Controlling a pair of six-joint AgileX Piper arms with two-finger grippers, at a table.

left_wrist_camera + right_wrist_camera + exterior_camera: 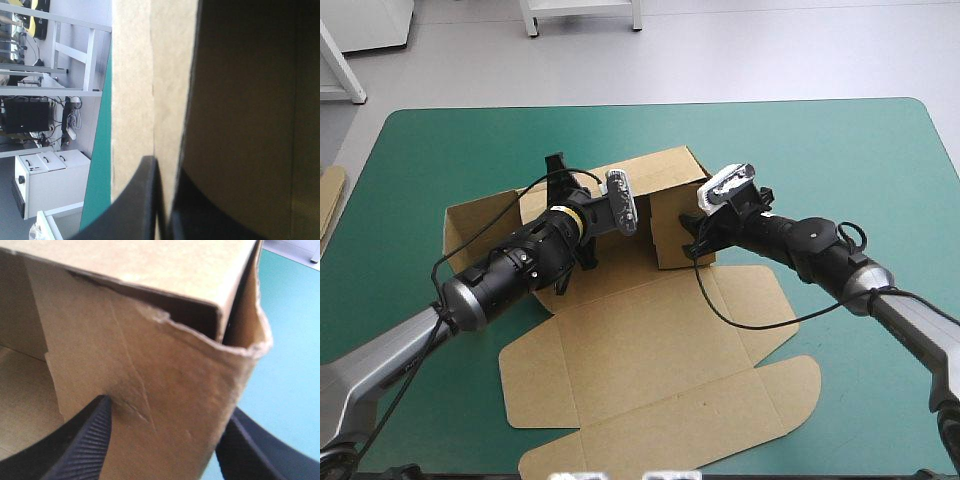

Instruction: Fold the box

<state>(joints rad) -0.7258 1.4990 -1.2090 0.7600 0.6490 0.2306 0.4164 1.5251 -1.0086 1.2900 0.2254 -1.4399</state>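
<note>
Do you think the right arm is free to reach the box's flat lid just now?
Probably yes: the right gripper stands open at a raised wall, and the lid lies bare just nearer.

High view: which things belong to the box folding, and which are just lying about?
Job: box, left gripper, right gripper.
Lying about: spare board beyond the left edge of the table.
</note>
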